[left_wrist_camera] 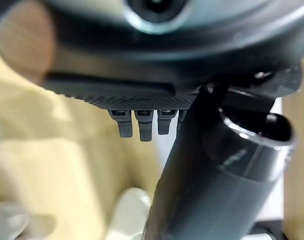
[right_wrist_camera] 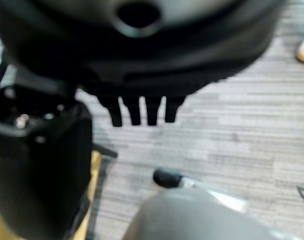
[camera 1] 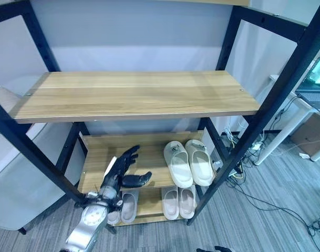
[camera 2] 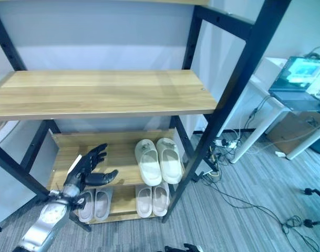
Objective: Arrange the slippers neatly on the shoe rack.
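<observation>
Slippers point(camera 1: 189, 161) are lying on the middle shelf point(camera 1: 99, 157); the left hand point(camera 1: 119, 170) is hovering beside them, fingers spread, holding nothing.

Left robot hand point(camera 1: 119, 170) open, raised.

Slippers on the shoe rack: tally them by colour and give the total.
Cream-white slippers, middle shelf: 2
Pale white slippers, bottom shelf right: 2
Grey slippers, bottom shelf left, partly behind the left hand: 2
Total: 6
</observation>
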`<state>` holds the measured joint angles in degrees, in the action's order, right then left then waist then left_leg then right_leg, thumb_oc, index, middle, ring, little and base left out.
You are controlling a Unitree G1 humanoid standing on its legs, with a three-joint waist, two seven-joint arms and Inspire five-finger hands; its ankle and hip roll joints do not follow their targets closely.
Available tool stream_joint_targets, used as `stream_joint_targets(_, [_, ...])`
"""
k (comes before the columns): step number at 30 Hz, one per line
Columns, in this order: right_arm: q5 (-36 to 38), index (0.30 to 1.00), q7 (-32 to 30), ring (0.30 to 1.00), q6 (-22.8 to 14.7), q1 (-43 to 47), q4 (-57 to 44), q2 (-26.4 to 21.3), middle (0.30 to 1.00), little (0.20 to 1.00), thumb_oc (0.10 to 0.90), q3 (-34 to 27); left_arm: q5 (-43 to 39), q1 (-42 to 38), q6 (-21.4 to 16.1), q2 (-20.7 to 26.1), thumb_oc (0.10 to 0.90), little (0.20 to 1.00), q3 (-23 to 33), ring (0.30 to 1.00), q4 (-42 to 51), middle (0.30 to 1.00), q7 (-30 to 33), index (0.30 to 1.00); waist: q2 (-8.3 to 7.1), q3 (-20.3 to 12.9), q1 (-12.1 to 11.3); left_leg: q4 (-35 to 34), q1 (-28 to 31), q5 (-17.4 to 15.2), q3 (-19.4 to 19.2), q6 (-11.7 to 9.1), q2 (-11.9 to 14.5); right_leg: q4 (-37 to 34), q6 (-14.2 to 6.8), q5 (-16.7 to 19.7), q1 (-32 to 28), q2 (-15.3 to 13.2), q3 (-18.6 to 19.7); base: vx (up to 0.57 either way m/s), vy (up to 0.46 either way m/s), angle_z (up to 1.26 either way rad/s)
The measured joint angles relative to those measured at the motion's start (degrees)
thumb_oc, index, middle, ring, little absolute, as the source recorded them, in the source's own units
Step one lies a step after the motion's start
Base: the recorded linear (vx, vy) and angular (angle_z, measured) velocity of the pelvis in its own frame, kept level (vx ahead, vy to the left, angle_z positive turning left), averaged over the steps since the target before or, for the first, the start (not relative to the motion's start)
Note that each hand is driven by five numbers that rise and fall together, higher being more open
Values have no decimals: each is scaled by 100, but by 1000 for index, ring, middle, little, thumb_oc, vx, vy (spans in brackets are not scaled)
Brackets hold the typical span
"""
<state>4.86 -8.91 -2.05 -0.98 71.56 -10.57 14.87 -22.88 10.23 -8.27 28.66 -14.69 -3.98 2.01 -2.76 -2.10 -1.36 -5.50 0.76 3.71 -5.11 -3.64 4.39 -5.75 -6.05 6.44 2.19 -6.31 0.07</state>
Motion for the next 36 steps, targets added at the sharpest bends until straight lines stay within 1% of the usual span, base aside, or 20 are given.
stream_joint_targets(2, [-39,900,5,900,4,-84,7,-6,900,900,800,-102,-214,397,14,31,800,900,206,900,64,900,-160,900,8,-8,-125,0,28,-22,44,-28,21,0,17,-30,-51,-2,-34,-35,-20,11])
stream_joint_targets(4, [-138,900,14,900,9,-173,15,-5,900,900,800,-184,-478,875,63,226,800,900,484,900,256,900,-308,900,5,-8,-140,1,54,4,131,-12,31,0,8,-26,-124,4,-133,-26,-28,19])
stream_joint_targets(5, [-154,900,11,900,10,-203,20,-11,900,900,800,-184,-532,941,74,281,800,900,527,900,262,900,-332,900,0,-4,-158,1,72,4,141,-13,32,0,8,-36,-125,6,-139,-26,-34,12])
stream_joint_targets(7, [-228,900,30,900,9,-333,33,-12,900,900,800,-180,-714,1162,122,426,800,900,723,900,269,900,-417,900,19,-27,-320,0,95,-16,167,-42,37,0,14,-60,-155,9,-155,-36,-33,5])
stream_joint_targets(10, [-252,900,124,900,3,-353,183,-11,900,900,800,-178,-956,1305,136,517,800,900,857,900,246,900,-572,900,9,-62,-399,0,86,-12,205,-49,33,0,31,-72,-157,6,-164,-36,-19,3])
stream_joint_targets(12, [-310,900,131,900,10,-368,244,-6,900,900,800,-178,-1178,1396,216,679,800,900,854,900,198,900,-774,900,22,-85,-411,-1,91,-7,219,-54,36,0,32,-72,-170,8,-178,-34,-11,2])
stream_joint_targets(14, [-367,900,131,900,-4,-381,250,-5,900,900,800,-178,-1750,1580,364,885,800,900,849,900,67,900,-1157,900,18,-146,-357,-1,104,-8,211,-55,42,0,32,-71,-174,14,-173,0,0,0])
stream_joint_targets(17, [-382,900,145,900,-3,-373,249,-4,900,900,800,-177,-2046,1593,631,894,800,900,789,900,-285,900,-1403,900,27,-153,-359,-1,106,-7,202,-56,40,0,35,-71,-173,10,-169,0,0,0])
stream_joint_targets(19, [-388,900,156,900,-5,-374,267,-4,900,900,800,-178,-2065,1606,659,879,800,900,743,900,-561,900,-1481,900,34,-160,-345,-1,108,-6,202,-58,42,0,35,-71,-172,12,-169,0,0,0])
stream_joint_targets(20, [-388,900,161,900,-8,-369,290,-7,900,900,800,-177,-2070,1547,638,874,800,900,658,900,-813,900,-1510,900,49,-175,-345,0,108,-6,202,-58,40,0,35,-71,-171,12,-169,0,0,0])
stream_joint_targets(22, [-386,900,232,900,-12,-344,311,-27,900,900,800,-173,-1950,1395,697,814,800,900,401,900,-1763,900,-1502,900,105,-233,-284,-1,111,-8,187,-58,40,0,43,-76,-167,11,-157,-11,4,-2])
stream_joint_targets(24, [-372,900,238,900,-15,-315,358,-38,900,900,800,-176,-1732,1170,634,432,800,900,401,900,-2736,900,-1476,900,131,-258,-233,0,106,-9,166,-58,34,0,43,-76,-150,6,-149,-26,3,-5])
stream_joint_targets(25, [-353,900,241,900,-15,-297,401,-37,900,900,800,-177,-1496,929,686,34,800,900,425,900,-3578,900,-1245,900,136,-279,-208,2,105,-10,159,-56,30,1,43,-76,-144,5,-143,0,0,0])
stream_joint_targets(26, [-331,900,241,900,-15,-293,410,-40,900,900,800,-182,-1275,707,575,-274,800,900,499,900,-4191,900,-1177,900,99,-306,-188,3,104,-9,158,-57,31,1,43,-76,-146,5,-143,0,0,0])
stream_joint_targets(27, [-263,900,245,900,-15,-295,417,-32,900,900,800,-180,-828,205,554,-722,800,900,708,900,-5378,900,-807,900,140,-311,-203,3,93,-8,159,-56,2,1,45,-76,-137,-2,-149,0,0,0])
stream_joint_targets(29, [-86,900,251,900,-41,-297,407,-26,900,900,800,-202,-173,-21,569,-1148,800,900,873,900,-6292,900,-450,900,74,-356,-84,1,89,-9,158,-56,4,2,53,-77,-138,9,-163,0,0,0])
stream_joint_targets(30, [-37,900,249,900,-51,-306,408,-27,900,900,800,-209,-15,-7,561,-1203,800,900,848,900,-6372,900,-368,900,41,-356,-44,2,91,-9,153,-57,9,2,56,-80,-131,14,-153,0,0,0])
stream_joint_targets(31, [86,900,264,900,-85,-344,461,-22,900,900,800,-299,296,-217,454,-1322,800,900,916,900,-6860,900,-318,900,-9,-350,-37,2,90,-10,147,-57,19,2,60,-81,-133,11,-160,0,0,0])
stream_joint_targets(32, [128,900,271,900,-70,-361,471,-33,900,900,800,-304,331,-246,457,-1336,800,900,925,900,-6883,900,-237,900,-24,-345,-36,2,89,-10,145,-57,20,2,60,-82,-131,11,-159,0,0,0])
stream_joint_targets(36, [343,900,469,900,-65,-377,595,-167,900,900,800,-315,958,-484,372,-1310,800,900,1119,900,-7355,900,-173,900,4,-343,12,0,101,-20,119,-54,46,1,62,-83,-126,9,-154,5,1,-4])
